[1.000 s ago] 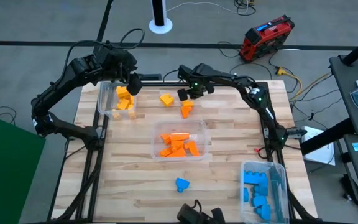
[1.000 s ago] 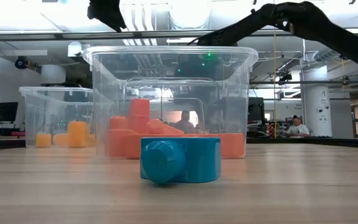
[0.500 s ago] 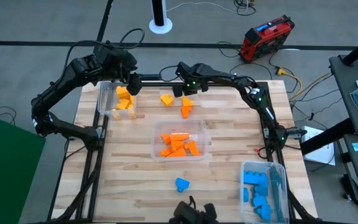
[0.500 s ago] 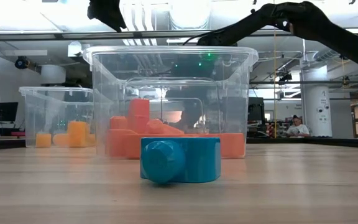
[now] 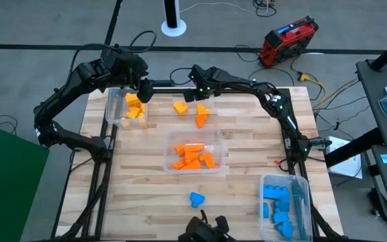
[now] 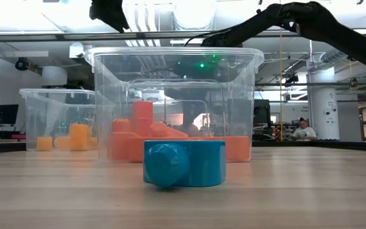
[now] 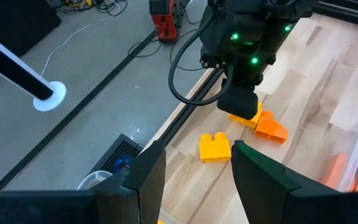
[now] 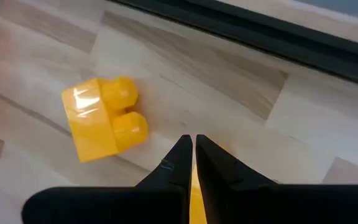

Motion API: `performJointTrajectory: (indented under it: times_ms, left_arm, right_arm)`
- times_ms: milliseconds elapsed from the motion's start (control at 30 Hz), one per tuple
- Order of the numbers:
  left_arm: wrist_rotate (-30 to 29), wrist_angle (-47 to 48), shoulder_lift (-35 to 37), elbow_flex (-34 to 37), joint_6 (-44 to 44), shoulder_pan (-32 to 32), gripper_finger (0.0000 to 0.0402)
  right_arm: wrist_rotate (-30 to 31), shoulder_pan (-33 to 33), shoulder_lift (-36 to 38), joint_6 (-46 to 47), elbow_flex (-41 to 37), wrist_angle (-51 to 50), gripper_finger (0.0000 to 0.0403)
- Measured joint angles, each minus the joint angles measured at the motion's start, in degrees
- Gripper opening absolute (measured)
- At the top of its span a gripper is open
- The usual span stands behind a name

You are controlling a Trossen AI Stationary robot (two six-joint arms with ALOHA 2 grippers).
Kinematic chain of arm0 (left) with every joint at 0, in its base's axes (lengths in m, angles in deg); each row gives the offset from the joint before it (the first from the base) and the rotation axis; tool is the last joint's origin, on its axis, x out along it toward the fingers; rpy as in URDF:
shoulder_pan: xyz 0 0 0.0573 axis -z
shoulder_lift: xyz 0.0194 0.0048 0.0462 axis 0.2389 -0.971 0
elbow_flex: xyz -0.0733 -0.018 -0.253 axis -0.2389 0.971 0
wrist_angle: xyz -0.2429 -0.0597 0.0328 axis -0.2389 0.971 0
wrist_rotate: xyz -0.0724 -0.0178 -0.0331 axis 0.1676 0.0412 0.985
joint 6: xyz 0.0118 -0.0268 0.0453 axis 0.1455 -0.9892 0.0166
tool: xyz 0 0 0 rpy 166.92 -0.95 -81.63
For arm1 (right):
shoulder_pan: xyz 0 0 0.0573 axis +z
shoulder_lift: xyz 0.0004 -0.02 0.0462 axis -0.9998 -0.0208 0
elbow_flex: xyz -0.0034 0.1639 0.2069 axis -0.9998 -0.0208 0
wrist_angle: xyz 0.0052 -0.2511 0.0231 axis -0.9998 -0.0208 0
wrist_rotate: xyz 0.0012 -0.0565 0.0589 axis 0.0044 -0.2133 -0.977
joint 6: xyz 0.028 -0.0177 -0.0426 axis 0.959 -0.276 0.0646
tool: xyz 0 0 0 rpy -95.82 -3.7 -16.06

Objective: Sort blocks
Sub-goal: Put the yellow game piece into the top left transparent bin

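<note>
Presently a loose yellow block [image 5: 180, 107] lies on the worktop just beside the right gripper [image 5: 195, 98], with an orange wedge [image 5: 201, 119] near it on the other side. The right gripper's fingers [image 8: 180, 163] are pressed together, a sliver of yellow showing between them; whether anything is held cannot be told. Judged step: collecting the far-edge strays; next, a clean grasp and carry to the matching bin. The left gripper [image 7: 191, 168], released, hangs over the yellow bin [image 5: 112, 109]. The orange bin [image 5: 219, 149] holds orange blocks, the blue bin [image 5: 302, 190] blue ones; one blue block [image 5: 196, 199] remains outside.
</note>
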State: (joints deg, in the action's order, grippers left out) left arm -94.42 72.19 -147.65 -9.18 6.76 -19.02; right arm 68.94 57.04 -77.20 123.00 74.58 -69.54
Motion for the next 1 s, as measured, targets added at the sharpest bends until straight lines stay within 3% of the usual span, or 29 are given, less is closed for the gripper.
performJointTrajectory:
  times_ms: [133, 267, 467, 733, 1000]
  left_arm:
    - [0.00, 0.00, 0.00, 0.00, -0.02, 0.00, 0.0161]
    - [0.00, -0.02, 0.00, 0.00, -0.02, 0.00, 0.0161]
    - [0.00, -0.04, 0.00, 0.00, -0.01, 0.00, 0.0161]
    - [0.00, 0.04, 0.00, 0.22, 0.15, 0.00, 0.0161]
    - [0.00, 0.00, 0.00, 0.22, 0.20, 0.00, 0.0161]
  right_arm:
    - [-0.73, 0.00, 0.00, -2.76, 0.00, -0.52, 0.0013]
    - [-5.46, -0.24, 0.00, -4.10, 0.00, -1.04, 0.0013]
    - [-5.58, -0.13, 0.00, -8.12, 0.00, -1.47, 0.0030]
    - [-5.45, -0.14, 0.02, -8.90, 0.00, -2.85, 0.0148]
    - [-0.92, -0.15, 0.02, -10.50, 0.00, -4.01, 0.0264]
